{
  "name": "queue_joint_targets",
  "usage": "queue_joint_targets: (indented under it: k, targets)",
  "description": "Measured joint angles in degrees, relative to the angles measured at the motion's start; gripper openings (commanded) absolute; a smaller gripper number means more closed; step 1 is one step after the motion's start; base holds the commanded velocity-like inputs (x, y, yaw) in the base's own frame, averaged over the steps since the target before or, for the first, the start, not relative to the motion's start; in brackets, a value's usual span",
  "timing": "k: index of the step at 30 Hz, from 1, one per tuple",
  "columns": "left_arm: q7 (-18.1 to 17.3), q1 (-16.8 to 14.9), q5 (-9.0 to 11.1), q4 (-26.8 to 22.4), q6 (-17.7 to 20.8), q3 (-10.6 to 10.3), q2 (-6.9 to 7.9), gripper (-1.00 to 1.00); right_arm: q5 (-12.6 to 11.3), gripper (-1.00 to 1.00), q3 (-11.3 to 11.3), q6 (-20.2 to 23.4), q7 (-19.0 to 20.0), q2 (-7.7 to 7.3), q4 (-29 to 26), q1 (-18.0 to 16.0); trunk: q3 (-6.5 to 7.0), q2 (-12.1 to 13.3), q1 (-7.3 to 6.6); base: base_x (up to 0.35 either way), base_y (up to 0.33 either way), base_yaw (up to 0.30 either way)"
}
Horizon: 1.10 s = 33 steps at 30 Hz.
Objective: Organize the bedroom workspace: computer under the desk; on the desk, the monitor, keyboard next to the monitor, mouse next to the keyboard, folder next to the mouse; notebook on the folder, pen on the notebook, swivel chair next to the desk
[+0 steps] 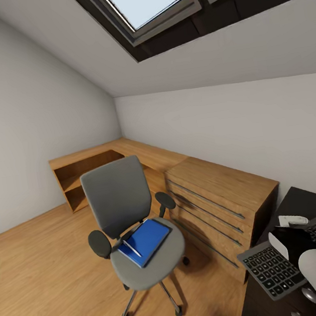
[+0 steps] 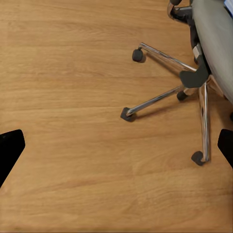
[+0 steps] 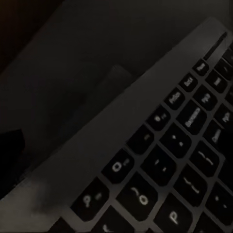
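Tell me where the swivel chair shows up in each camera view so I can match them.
Head view: the swivel chair stands at centre, on the wood floor, with the folder on its seat.
Left wrist view: its chrome base and castors and the seat's edge, at the upper right.
Right wrist view: not in it; the keyboard is close up.
Shared landmark: the wood floor, head and left wrist views.

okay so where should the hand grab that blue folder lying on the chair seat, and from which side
Probably the folder's front corner, which points toward the seat's front edge, coming in low from the open front of the swivel chair. The backrest and both armrests block the other sides. The folder lies flat and thin, with a pen on its left part, so keep it level.
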Motion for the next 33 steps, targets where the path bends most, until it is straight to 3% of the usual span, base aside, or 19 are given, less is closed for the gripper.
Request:
queue_joint_targets:
  k: [22, 33]
  targets:
    - [-0.1, 0.0, 0.0, 0.3, 0.0, 0.0, -0.07, 1.00, 0.1, 1.00, 0.0, 0.0, 0.0, 0.01, 0.0, 0.0, 0.00, 0.0, 0.01, -0.146, 0.000, 0.000]
    - [0.0, 0.0, 0.0, 0.4, 0.0, 0.0, -0.07, 1.00, 0.1, 1.00, 0.0, 0.0, 0.0, 0.02, 0.0, 0.0, 0.00, 0.0, -0.01, -0.019, -0.004, 0.000]
